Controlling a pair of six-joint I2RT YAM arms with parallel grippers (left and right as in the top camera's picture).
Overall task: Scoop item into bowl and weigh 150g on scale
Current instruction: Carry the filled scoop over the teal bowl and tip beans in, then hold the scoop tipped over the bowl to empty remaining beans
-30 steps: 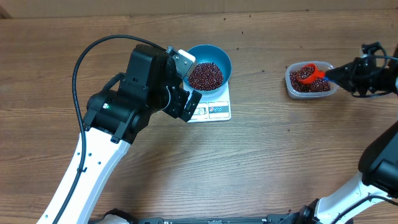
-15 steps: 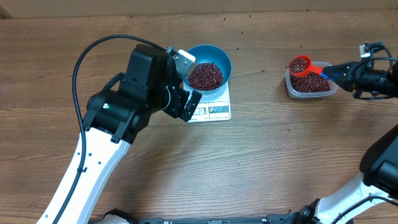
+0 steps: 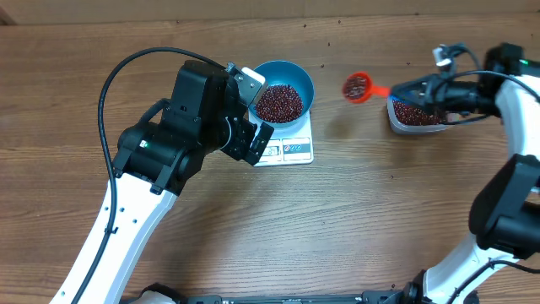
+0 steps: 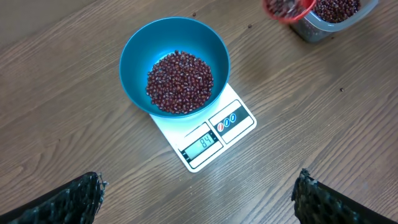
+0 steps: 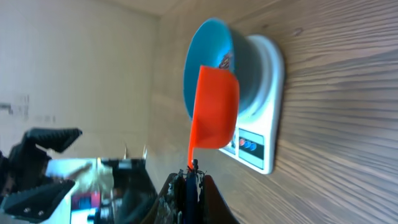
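The bright blue bowl (image 3: 301,76) stands on the white scale (image 3: 295,150) and holds a heap of dark red-brown beans (image 3: 278,102). The left wrist view shows the bowl (image 4: 140,53), the beans (image 4: 179,83) and the scale (image 4: 239,119), whose display reads 84. My right gripper (image 3: 403,89) is shut on the blue handle of a red scoop (image 3: 357,87) that carries beans. The scoop hangs in the air between the bowl and the clear container (image 3: 419,116). In the right wrist view the scoop (image 5: 214,106) points at the bowl (image 5: 202,50). My left gripper (image 4: 199,183) stands open high up at the left edge of the scale.
The clear container (image 4: 336,15) at the right holds more beans. My left arm (image 3: 160,152) sits close to the left of the scale. Bare wooden table (image 3: 337,228) lies in front of the scale.
My right gripper has lifted the loaded scoop out of the clear container and carried it left, toward the bowl. The left arm has not moved.
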